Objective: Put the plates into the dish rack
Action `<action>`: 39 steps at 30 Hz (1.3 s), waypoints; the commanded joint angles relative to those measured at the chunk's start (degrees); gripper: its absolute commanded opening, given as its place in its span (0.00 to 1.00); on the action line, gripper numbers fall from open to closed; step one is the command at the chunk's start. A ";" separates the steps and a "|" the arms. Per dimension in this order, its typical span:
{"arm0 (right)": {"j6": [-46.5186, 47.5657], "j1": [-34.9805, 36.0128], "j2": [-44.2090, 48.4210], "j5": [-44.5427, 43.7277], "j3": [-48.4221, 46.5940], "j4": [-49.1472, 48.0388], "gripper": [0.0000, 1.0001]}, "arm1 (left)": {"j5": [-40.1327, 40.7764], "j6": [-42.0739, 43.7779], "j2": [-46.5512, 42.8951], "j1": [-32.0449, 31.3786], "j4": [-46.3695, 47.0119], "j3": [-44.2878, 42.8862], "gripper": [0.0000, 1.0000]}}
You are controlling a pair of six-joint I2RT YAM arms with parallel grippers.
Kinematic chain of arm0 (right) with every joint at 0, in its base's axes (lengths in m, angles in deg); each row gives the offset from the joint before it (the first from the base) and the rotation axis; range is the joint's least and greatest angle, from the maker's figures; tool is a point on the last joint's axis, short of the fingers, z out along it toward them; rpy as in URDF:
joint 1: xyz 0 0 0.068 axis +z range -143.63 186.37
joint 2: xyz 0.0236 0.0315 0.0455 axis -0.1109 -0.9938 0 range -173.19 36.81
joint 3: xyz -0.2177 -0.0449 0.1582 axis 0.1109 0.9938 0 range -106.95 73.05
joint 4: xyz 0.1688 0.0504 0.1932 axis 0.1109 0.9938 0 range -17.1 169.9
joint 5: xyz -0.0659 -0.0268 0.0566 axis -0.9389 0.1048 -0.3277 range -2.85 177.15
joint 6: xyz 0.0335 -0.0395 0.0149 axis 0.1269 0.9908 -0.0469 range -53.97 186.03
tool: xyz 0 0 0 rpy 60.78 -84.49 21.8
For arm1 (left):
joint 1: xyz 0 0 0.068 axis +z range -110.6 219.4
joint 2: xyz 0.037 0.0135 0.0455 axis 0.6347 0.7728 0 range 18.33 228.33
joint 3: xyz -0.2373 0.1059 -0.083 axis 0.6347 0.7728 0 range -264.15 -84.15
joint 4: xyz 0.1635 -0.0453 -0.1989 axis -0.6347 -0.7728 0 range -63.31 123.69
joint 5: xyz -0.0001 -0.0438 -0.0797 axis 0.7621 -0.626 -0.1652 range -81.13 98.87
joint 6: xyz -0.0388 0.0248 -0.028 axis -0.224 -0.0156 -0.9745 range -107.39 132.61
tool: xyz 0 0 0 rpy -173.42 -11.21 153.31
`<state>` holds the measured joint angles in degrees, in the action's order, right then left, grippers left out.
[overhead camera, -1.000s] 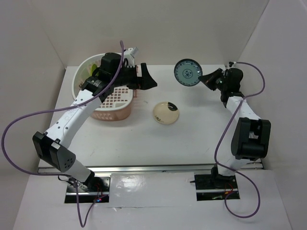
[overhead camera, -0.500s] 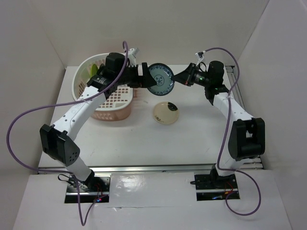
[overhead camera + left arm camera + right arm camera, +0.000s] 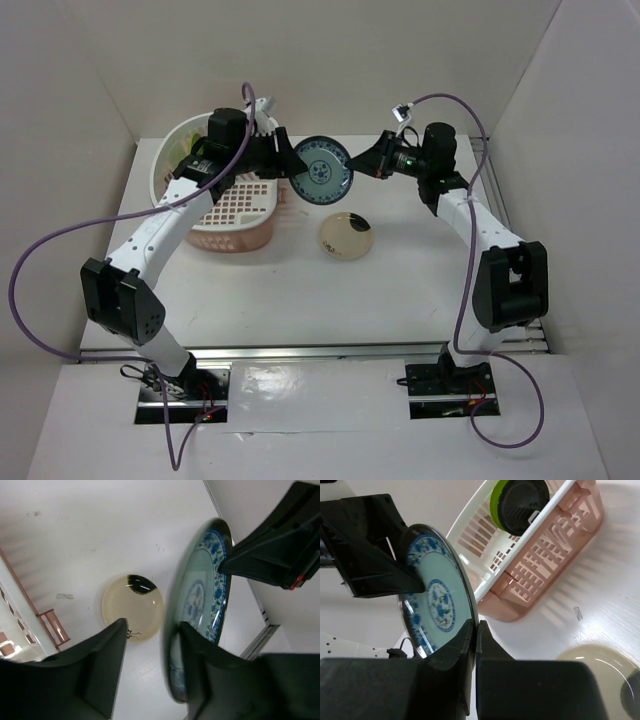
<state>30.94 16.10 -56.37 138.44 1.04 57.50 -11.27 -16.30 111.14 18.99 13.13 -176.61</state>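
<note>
The dark teal-blue patterned plate (image 3: 322, 170) (image 3: 200, 595) (image 3: 437, 600) hangs on edge above the table, right of the dish rack (image 3: 228, 228) (image 3: 560, 545). My right gripper (image 3: 352, 170) (image 3: 475, 625) is shut on its right rim. My left gripper (image 3: 298, 168) (image 3: 152, 630) straddles the opposite rim, open: one finger touches the plate's face, the other stands apart from it. A cream plate (image 3: 346, 236) (image 3: 132, 607) (image 3: 600, 665) lies flat on the table below them. A lime green plate (image 3: 495, 500) and a black plate (image 3: 522, 502) stand in the rack's rounded end.
White walls close in the back and both sides. Purple cables (image 3: 40, 270) loop off both arms. A metal rail (image 3: 320, 350) runs along the near table edge. The rack's white rim (image 3: 160, 178) sits close to the left arm's wrist.
The right arm has carried the patterned plate from the back right leftward to the left gripper. The left gripper's jaws have narrowed around the plate's rim.
</note>
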 commanded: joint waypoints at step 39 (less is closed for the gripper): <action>1.08 2.39 -7.88 -0.31 -11.04 3.01 1.00 | -2.97 0.08 -7.91 7.21 2.97 -5.00 0.00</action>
<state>31.40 18.07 -63.21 138.53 -6.28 59.92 -11.84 -14.77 106.22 24.92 12.48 -177.88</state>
